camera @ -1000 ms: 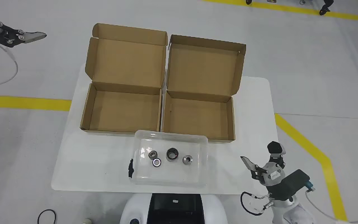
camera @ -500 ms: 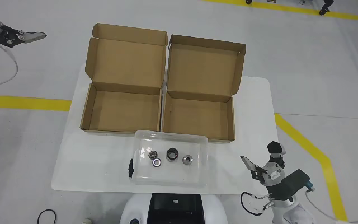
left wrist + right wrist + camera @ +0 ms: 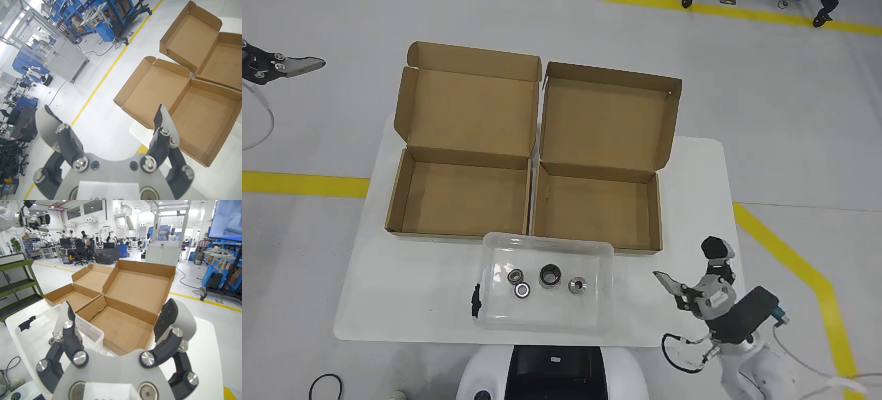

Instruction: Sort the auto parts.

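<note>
Top view: right gripper (image 3: 685,262) at the near right corner of the table (image 3: 372,290), fingers apart, nothing held.
Left gripper (image 3: 102,109) is also spread wide and empty, out over the floor far left of the table, well apart from the parts. Four round metal auto parts (image 3: 550,274) sit in the clear bin (image 3: 542,237) at the table's near edge, centre. Left box (image 3: 457,200) and right box (image 3: 597,210) stand open, side by side, just behind the bin.

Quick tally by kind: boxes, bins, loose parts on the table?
cardboard boxes: 2
clear bin: 1
round metal parts, all in the bin: 4
Total: 7
</note>
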Motion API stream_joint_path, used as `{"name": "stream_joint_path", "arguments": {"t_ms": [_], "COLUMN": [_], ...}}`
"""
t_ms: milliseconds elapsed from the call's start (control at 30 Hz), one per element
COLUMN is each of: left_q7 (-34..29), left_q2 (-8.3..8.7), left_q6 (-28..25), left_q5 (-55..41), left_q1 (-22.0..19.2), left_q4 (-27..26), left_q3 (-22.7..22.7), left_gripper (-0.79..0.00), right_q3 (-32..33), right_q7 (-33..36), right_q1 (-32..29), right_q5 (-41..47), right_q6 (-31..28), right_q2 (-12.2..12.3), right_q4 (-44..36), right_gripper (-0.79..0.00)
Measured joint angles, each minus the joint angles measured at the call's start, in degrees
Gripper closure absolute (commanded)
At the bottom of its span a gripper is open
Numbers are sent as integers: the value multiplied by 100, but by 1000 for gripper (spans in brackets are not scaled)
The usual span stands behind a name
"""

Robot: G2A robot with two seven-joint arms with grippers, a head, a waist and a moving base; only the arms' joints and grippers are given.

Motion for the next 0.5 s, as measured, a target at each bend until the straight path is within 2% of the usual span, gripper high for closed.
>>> {"name": "stream_joint_path", "arguments": {"t_ms": [333,500], "left_q7": [0,0], "left_q2": [0,0], "left_q6": [0,0], "left_q5": [0,0], "left_q1": [0,0], "left_q4": [0,0], "left_q3": [0,0], "left_gripper": [-785,-785], "right_q3": [-546,-916], "right_q7": [949,1381], "right_q1": [775,1302], "right_q5": [-110,-123], "right_q6": [-558,-1078], "right_q2": [55,84], "right_q4": [72,357], "right_gripper": [-785,-785]}}
